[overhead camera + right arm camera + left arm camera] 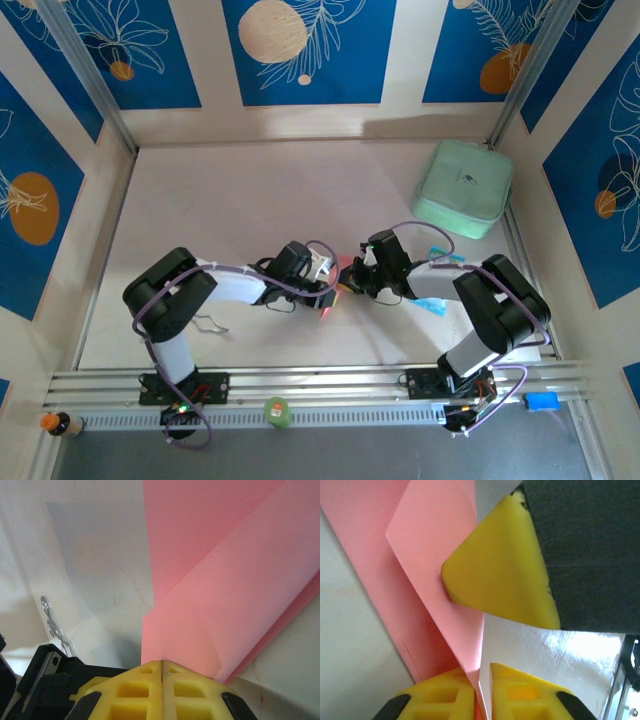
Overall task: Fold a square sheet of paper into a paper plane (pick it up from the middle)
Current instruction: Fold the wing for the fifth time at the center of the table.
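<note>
The square sheet of paper [225, 570], partly folded with one flap over another, is well apart from the mint-green case [462, 188], down toward the arm bases from it. The right claw [162, 680] is clenched on one edge of it. The left claw [482, 692] straddles a folded edge with a sliver of gap; whether it bites, I cannot tell. To crease well, I judge the right should anchor while the left pinches squarely on the fold, flaps aligned, low over the worktop [250, 200], without tugging the thin paper.

White table [250, 200], mint-green case [463, 187], wire clip [207, 322]
</note>
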You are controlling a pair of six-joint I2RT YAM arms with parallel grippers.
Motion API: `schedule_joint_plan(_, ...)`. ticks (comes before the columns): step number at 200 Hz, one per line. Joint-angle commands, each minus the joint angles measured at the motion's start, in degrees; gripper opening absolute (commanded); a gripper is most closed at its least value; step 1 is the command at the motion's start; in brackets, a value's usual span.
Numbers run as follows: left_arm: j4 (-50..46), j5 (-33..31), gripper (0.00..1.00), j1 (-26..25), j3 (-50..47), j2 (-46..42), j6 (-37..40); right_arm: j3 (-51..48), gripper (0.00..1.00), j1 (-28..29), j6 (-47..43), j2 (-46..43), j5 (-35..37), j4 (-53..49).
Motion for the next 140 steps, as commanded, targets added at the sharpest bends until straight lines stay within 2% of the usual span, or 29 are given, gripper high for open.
schedule_joint_plan(1,0.57,0.20,0.12,0.84,-0.41,0.33,-0.09,0.42,0.03,0.19,-0.29,0.44,0.07,0.23)
schedule_joint_plan(77,-0.91,-0.02,0.01,1.02,0.33,1.60,-0.10,0.46,0.03,0.28,-0.20,-0.13,0.19,-0.60)
schedule_joint_plan(140,-4.78,-0.31,0.00,1.01,2.28,4.09,0.06,-2.20,0.07,-1.60,-0.55,-7.24,2.10,-5.46)
